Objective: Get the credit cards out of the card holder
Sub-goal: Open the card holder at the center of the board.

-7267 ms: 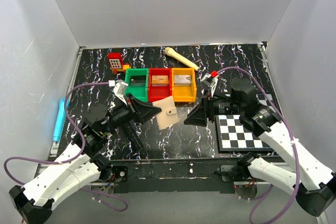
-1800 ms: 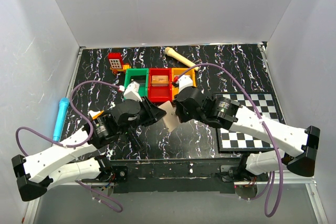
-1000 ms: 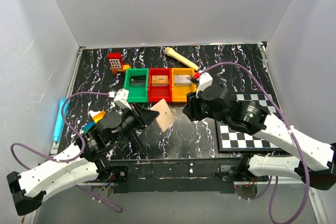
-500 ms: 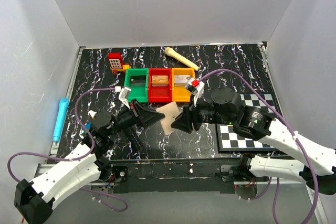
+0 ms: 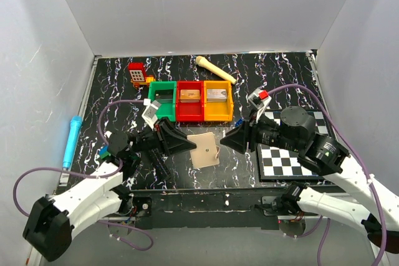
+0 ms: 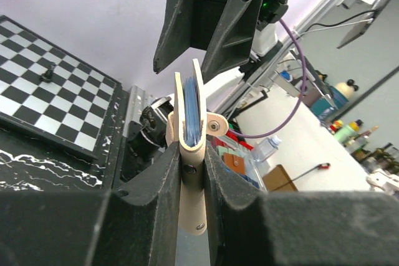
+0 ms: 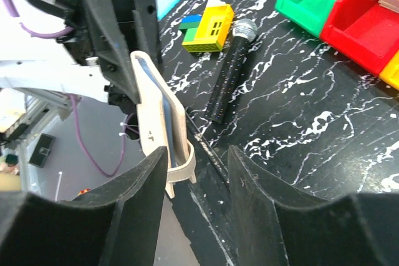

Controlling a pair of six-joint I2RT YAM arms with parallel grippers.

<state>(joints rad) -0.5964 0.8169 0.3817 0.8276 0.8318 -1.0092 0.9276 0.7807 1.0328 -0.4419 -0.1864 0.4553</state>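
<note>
Centre of workspace: card holder (image 5: 203, 149) pinched at one edge by L gripper (image 5: 189, 147), held face-up; R gripper (image 5: 224, 142) spread, just beside it. Prob. light, thin, floppy; take cards at pocket mouth w/ narrow pinch.

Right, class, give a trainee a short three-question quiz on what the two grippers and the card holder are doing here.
1. True or false: the left gripper is clamped on the card holder, holding it clear of the table.
2. In the left wrist view, the cards showing between the holder's flaps are: A blue, B red, C green.
3. In one word, are the jaws of the right gripper open or shut?

Key: 1 true; 2 A; 3 open.
</note>
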